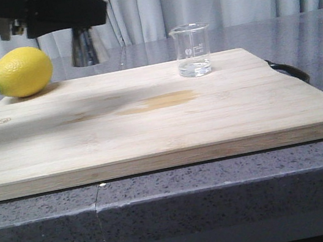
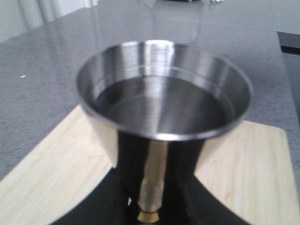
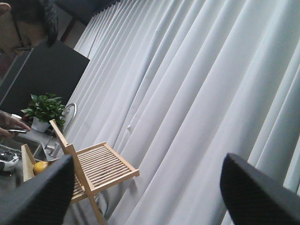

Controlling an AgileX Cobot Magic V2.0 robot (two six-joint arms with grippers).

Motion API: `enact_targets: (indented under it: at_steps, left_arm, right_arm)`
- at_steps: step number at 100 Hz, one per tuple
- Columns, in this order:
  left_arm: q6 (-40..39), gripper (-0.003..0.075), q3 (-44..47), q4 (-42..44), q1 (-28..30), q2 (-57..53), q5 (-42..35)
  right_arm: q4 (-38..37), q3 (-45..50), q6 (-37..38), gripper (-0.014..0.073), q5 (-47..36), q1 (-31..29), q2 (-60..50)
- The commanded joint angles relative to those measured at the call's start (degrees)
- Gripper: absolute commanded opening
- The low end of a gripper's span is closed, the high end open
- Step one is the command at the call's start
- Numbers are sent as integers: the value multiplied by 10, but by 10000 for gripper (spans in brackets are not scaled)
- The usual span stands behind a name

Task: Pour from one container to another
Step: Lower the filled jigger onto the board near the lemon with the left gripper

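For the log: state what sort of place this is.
Probably a kitchen-style demo setup: a wooden cutting board on a speckled stone counter, a lemon, and, in the right wrist view, a sink faucet.

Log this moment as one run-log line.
left gripper: shut on steel jigger, emptied | right gripper: open, facing curtain | glass beaker: upright on cutting board | lemon: board's far-left corner

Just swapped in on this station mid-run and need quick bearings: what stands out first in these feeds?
The bright yellow lemon at the far left corner of the wooden cutting board grabs the eye first. Next, the small glass beaker stands alone near the board's far edge, right of centre, a little clear liquid at its bottom. In the left wrist view the steel jigger fills the frame, held by the left end effector.
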Motion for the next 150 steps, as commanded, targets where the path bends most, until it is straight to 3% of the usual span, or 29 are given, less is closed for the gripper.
enact_targets:
  at_steps: [1, 45, 150]
  left_arm:
    - [12, -20, -12, -52, 20, -19, 52]
    - [99, -20, 47, -89, 62, -19, 71]
    - [115, -19, 47, -89, 62, 76, 87]
  right_arm:
    - [25, -19, 0, 573, 4, -1, -33]
    - [22, -19, 0, 573, 11, -1, -49]
    - [16, -19, 9, 573, 10, -1, -49]
